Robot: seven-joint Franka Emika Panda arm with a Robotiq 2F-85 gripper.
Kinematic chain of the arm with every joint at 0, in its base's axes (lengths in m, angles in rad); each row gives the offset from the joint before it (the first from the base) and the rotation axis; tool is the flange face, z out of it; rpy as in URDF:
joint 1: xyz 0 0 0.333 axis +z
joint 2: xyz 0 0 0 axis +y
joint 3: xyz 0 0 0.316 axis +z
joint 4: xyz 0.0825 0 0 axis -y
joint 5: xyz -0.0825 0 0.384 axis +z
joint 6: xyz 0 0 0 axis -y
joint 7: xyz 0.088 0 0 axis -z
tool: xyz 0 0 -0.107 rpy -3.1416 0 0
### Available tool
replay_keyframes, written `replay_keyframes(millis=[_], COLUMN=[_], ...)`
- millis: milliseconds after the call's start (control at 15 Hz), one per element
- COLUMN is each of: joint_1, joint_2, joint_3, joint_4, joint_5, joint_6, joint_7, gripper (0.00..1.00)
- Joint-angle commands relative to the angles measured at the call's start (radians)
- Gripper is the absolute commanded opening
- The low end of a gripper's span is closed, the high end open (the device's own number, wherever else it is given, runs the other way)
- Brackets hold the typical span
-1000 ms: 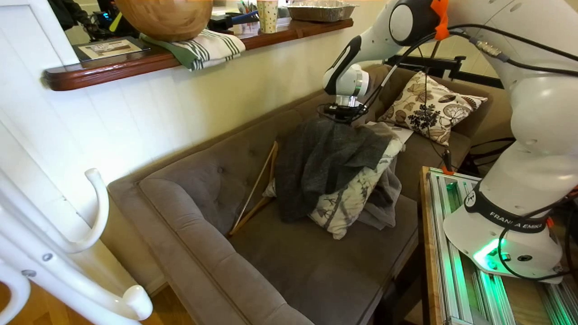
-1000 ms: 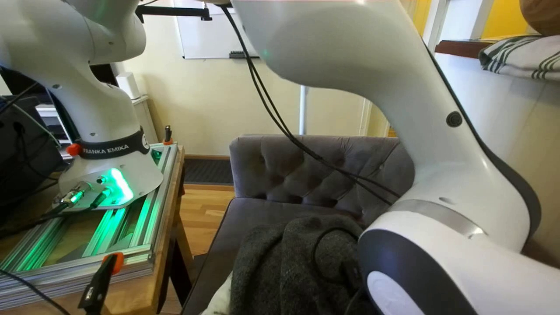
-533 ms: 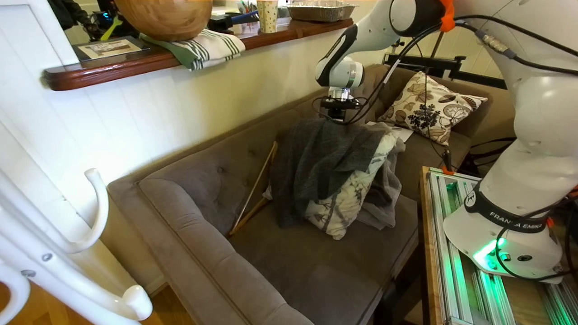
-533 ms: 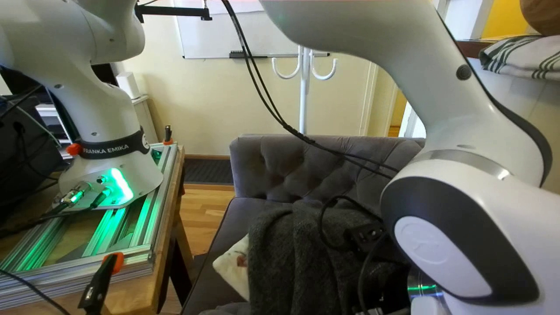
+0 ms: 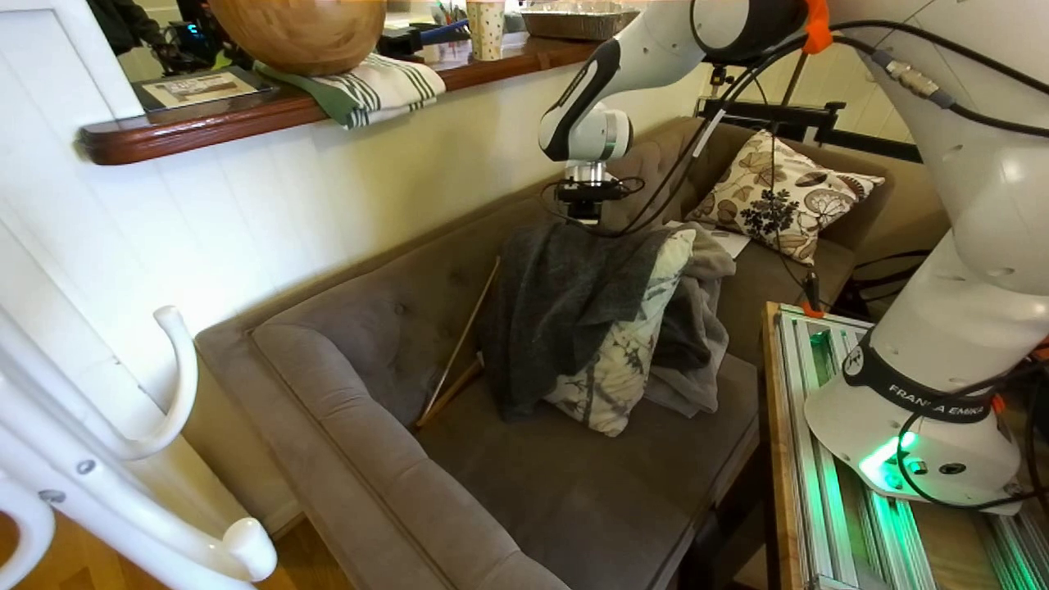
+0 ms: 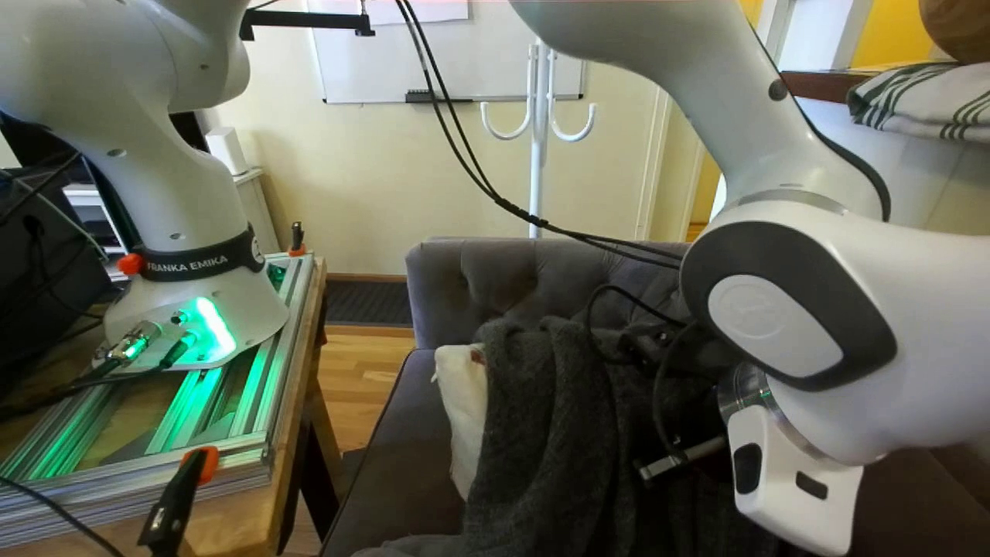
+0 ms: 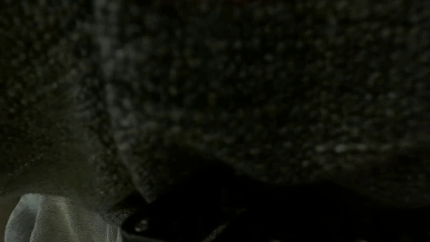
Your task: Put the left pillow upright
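Charcoal woolly cloth (image 5: 557, 319) over plump, pale patterned fabric pillow (image 5: 627, 356), so probably had to ease both upright slowly. Couldn't tell on boxy black gripper (image 5: 586, 215): pinching or spread.

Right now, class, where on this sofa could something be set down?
Bare: the sofa seat between the armrest and the pale pillow. Crowded: around that pillow, the dark grey cloth and the pincer, and along the backrest, by the wooden sticks.

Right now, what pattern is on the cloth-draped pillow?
Dark branching marks on pale cream; the pillow shows best in an exterior view.
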Motion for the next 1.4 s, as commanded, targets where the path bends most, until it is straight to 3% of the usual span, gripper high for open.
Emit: replay_keyframes(millis=[0, 533, 600, 1200, 1333], joint_1=[0.067, 0.141, 0.133, 0.147, 0.143], joint_2=[-0.091, -0.182, -0.12, -0.142, -0.125], joint_3=[-0.001, 0.013, -0.01, -0.008, 0.039], joint_4=[-0.113, -0.208, -0.129, -0.157, -0.12], joint_5=[0.018, 0.017, 0.009, 0.008, 0.037], joint_6=[-0.009, -0.044, -0.021, -0.021, -0.039], joint_7=[-0.048, -0.116, -0.091, -0.101, -0.152], gripper=[0.0, 0.0, 0.01, 0.01, 0.0])
